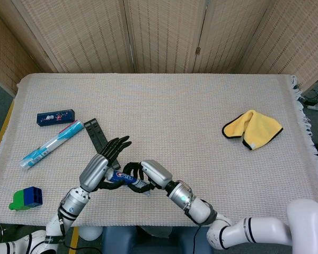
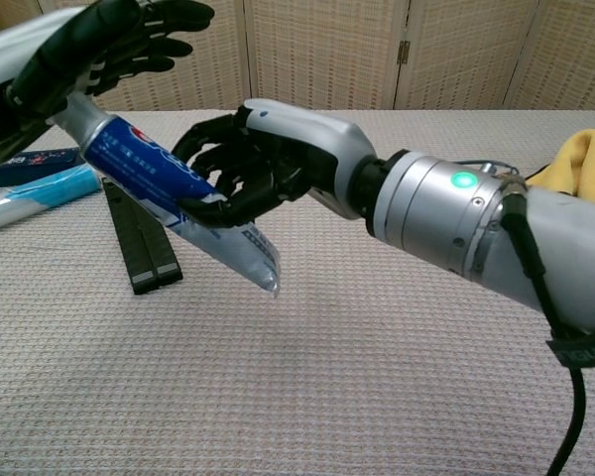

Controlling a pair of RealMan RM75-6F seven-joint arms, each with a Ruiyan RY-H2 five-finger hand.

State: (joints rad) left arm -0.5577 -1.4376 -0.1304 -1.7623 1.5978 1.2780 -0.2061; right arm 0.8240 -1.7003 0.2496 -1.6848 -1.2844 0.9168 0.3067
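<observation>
We keep the right robot hand (image 2: 253, 169) gripping the toothpaste tube (image 2: 164, 188) until the spread left robot hand (image 2: 84, 50) wraps its cap end.

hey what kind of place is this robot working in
Probably an indoor test or lab setup, not a real bathroom. A table under a woven cloth stands before folding woven screens. Loose household items lie on it: a yellow cloth and a small blue box. The right hand holds a toothpaste tube.

Glossy plastic toothpaste tube (image 2: 154, 174), woven tablecloth (image 2: 307, 387)
</observation>
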